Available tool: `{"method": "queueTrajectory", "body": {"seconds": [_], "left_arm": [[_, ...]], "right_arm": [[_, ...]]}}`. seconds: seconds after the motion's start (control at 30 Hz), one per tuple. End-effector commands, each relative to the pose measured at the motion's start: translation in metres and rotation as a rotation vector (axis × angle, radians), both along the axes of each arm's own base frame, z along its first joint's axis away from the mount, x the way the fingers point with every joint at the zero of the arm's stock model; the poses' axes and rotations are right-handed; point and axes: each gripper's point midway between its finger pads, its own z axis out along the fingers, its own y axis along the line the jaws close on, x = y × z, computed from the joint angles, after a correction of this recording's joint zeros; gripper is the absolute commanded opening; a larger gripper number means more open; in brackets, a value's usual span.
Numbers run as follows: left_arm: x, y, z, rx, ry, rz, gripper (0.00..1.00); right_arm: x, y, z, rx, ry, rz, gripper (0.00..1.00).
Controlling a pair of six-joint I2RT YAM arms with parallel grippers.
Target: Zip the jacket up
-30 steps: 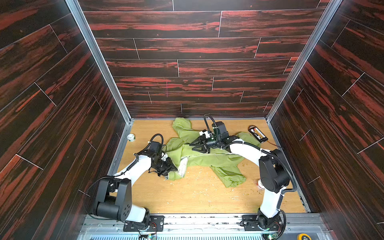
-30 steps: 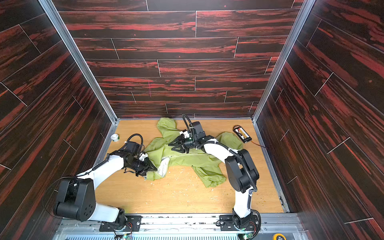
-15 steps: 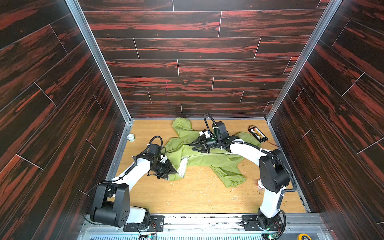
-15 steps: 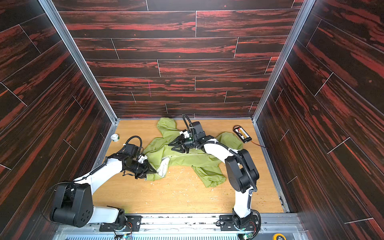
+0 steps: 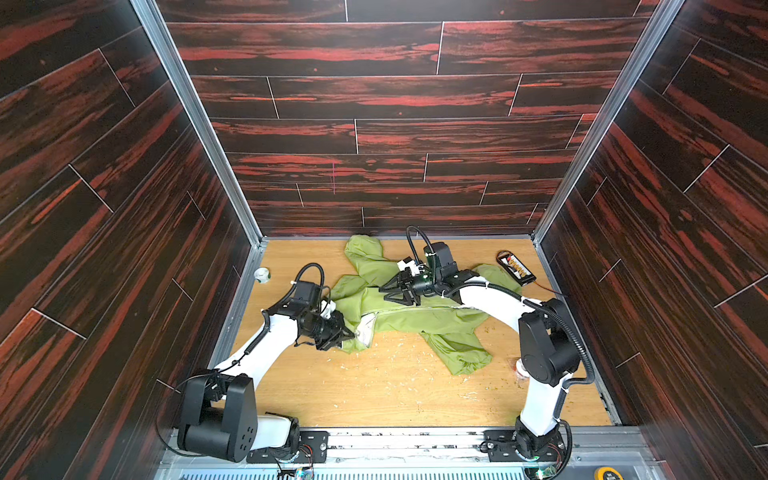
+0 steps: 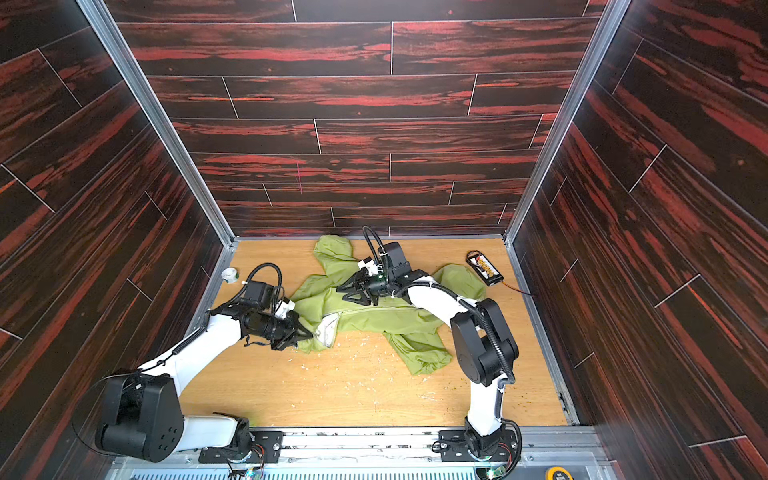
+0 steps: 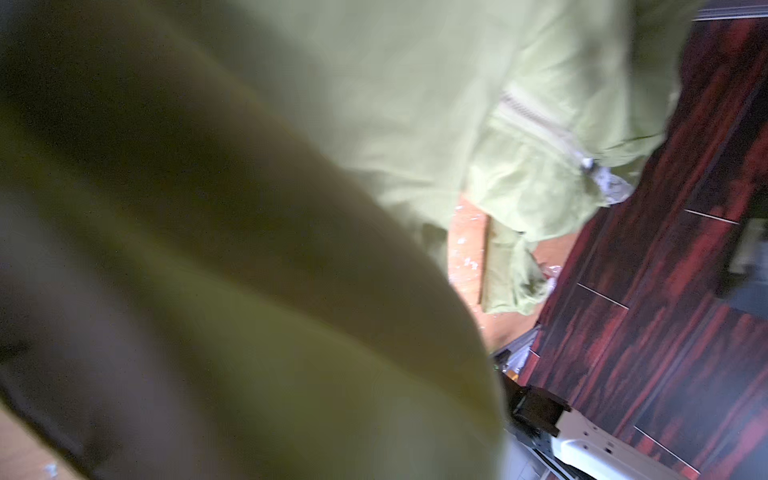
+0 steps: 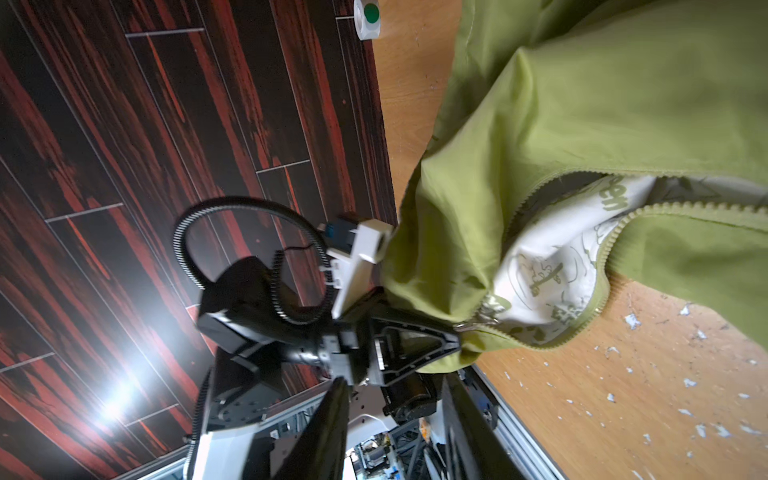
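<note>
Tan tabletop [image 5: 395,399] bears the jacket [image 5: 419,322], hem [image 8: 478,355] clamped between the fingers of the left gripper [image 5: 351,332]. The right gripper [image 5: 384,293] gapes partway, empty, zipper [image 5: 432,307] just beneath its fingers. Bulging lining [image 8: 540,266] may snag the slider [image 8: 467,326], or the thin hem may slip.

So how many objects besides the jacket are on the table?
3: white tape roll, far left; black wired board, far right corner; small unclear item half hidden behind right arm. The jacket may hide more.
</note>
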Motion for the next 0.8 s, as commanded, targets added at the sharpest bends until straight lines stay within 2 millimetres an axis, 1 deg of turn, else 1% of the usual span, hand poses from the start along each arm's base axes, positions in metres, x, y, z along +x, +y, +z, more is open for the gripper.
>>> {"method": "queueTrajectory", "body": {"seconds": [0.0,0.03,0.17,0.2,0.27,0.4,0.53,0.6,0.77], "left_arm": [[0.013,-0.012,0.039,-0.083,-0.094,-0.040,0.00],[0.016,-0.015,0.046,-0.104,-0.103,-0.046,0.00],[0.025,-0.026,0.077,-0.188,-0.133,-0.068,0.00],[0.031,-0.029,0.087,-0.215,-0.174,-0.076,0.00],[0.034,-0.035,0.106,-0.267,-0.207,-0.088,0.00],[0.038,-0.041,0.135,-0.343,-0.258,-0.105,0.00],[0.045,-0.045,0.154,-0.395,-0.294,-0.104,0.00],[0.048,-0.046,0.160,-0.412,-0.305,-0.098,0.00],[0.055,-0.048,0.169,-0.447,-0.317,-0.081,0.00]], "right_arm": [[-0.011,-0.003,0.036,0.044,-0.129,0.040,0.39],[-0.012,-0.004,0.039,0.052,-0.150,0.043,0.37],[-0.017,-0.006,0.050,0.081,-0.212,0.057,0.33],[-0.018,-0.006,0.052,0.092,-0.221,0.062,0.33],[-0.019,-0.005,0.058,0.127,-0.235,0.065,0.32],[-0.019,0.000,0.068,0.211,-0.228,0.062,0.32],[-0.017,0.005,0.069,0.244,-0.201,0.056,0.36],[-0.016,0.007,0.069,0.250,-0.196,0.054,0.38],[-0.014,0.008,0.068,0.251,-0.196,0.042,0.38]]}}
